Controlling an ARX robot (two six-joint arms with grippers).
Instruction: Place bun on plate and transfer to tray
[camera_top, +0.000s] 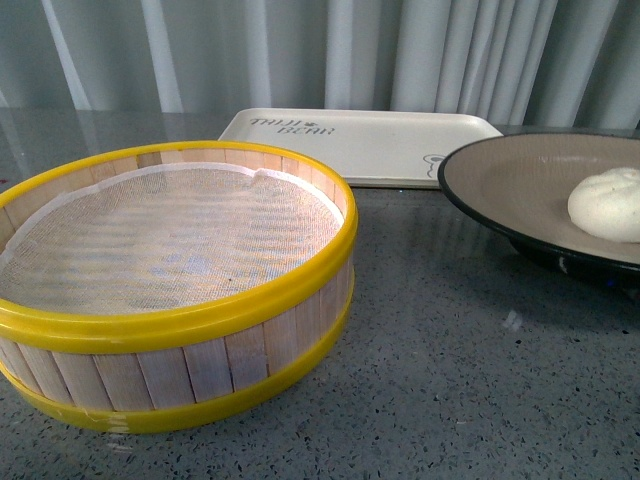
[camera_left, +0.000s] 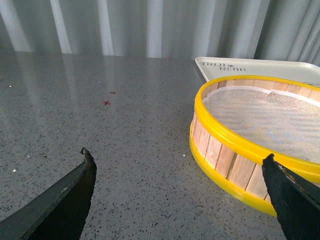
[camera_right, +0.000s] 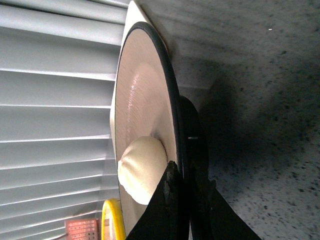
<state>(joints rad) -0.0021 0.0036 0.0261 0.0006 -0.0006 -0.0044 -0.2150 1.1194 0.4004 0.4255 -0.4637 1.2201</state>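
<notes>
The white bun (camera_top: 608, 203) sits on the black-rimmed tan plate (camera_top: 510, 175), which hangs lifted at the right, a little above the table and in front of the tray's right end. The cream tray (camera_top: 370, 140) lies flat at the back. My right gripper (camera_right: 181, 172) is shut on the plate's rim (camera_right: 170, 85), with the bun (camera_right: 142, 167) just beside its fingers; the gripper itself is out of the front view. My left gripper (camera_left: 177, 162) is open and empty, low over the table left of the steamer basket (camera_left: 250, 145).
A large yellow-rimmed wooden steamer basket (camera_top: 170, 300) with a white cloth liner stands at the front left, close before the tray. Grey speckled tabletop (camera_top: 450, 380) lies between basket and plate. A pleated curtain closes the back.
</notes>
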